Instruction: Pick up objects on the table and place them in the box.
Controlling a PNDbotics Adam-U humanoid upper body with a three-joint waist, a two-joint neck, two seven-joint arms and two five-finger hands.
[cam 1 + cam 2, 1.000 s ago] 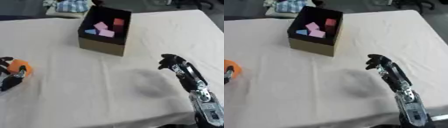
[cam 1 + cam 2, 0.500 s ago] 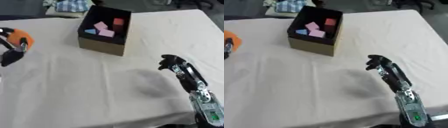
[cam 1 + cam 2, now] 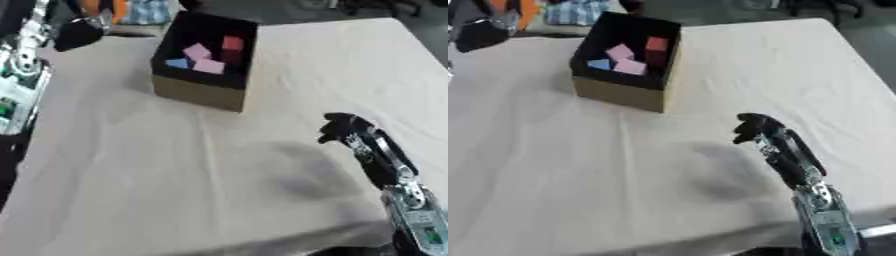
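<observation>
An open dark cardboard box (image 3: pixel 198 94) stands at the far middle of the table. Inside it lie two pink blocks (image 3: pixel 198 51), a red block (image 3: pixel 232 43) and a blue one (image 3: pixel 178 63). My left hand (image 3: pixel 77 33) is raised at the upper left, beside the box's left side. It is shut on an orange object (image 3: pixel 94 7), which is partly cut off by the top edge. My right hand (image 3: pixel 754 129) hovers over the table at the right, well in front of the box. Its fingers are curled and hold nothing.
The table wears a cream cloth (image 3: pixel 175 180); its front edge runs along the bottom and its right edge at the upper right. A checked cloth (image 3: pixel 575 12) lies beyond the far edge. My left forearm (image 3: pixel 19 75) fills the left side.
My left hand has carried the orange object from the table's near left up and away to the upper left, close to the box. The right hand has stayed where it was.
</observation>
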